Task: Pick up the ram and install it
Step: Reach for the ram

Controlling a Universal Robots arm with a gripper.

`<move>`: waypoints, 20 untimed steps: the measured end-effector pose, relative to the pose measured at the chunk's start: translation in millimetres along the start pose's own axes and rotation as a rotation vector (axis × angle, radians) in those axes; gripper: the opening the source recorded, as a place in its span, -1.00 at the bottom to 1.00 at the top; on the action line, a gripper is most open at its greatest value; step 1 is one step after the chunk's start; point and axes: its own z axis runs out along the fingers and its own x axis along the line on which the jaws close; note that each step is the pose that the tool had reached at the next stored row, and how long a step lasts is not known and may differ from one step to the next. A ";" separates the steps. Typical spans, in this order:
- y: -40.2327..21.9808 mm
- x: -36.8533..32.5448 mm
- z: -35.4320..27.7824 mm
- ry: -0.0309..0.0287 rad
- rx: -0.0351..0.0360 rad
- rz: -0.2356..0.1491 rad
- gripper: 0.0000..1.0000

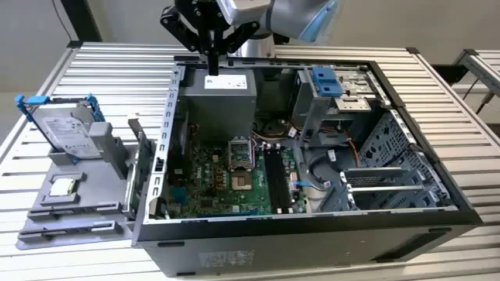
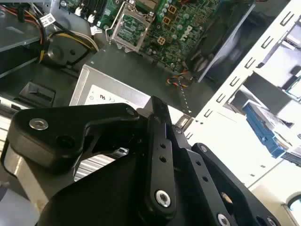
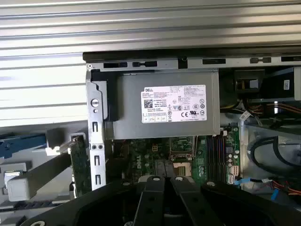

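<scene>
- The pincer (image 1: 212, 63) hangs at the upper middle of the exterior view. It points straight down over the grey power supply (image 1: 222, 99) at the back of the open computer case (image 1: 312, 246).
- Its fingers are pressed together: the two black linkages slant inward and meet in one narrow dark strip (no gap shows between the tips).
- I cannot tell whether the ram is pinched inside that strip, since the strip is seen edge-on. I cannot pick the ram out with certainty anywhere else either.
- In the first wrist view the pincer's tip hangs clear of the green motherboard (image 3: 141, 157). The labelled power supply is beyond it, and the long dark memory slots (image 3: 214, 155) lie to one side of the processor socket (image 3: 182, 165).
- In the second wrist view the black linkages stand in the foreground, with the tip over the edge of the power supply.
- The case lies on the slatted metal desk (image 1: 117, 70) with its open side up, and the motherboard is at the centre of the exterior view.
- At the lower left of the exterior view a grey tray (image 1: 47, 225) sits just beside the case. It carries a hard drive (image 1: 69, 133) in a blue frame and a small square silver chip (image 1: 62, 186).
- A green card (image 3: 80, 160) stands on edge between the tray and the case wall.
</scene>
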 end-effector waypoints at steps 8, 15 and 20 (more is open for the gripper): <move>0.0 0.0 0.0 0.0000 0.0000 0.000 -1.00; 0.0 0.0 0.0 0.0000 0.0000 0.000 -1.00; -0.1 1.9 -0.1 0.0001 0.0001 0.000 -1.00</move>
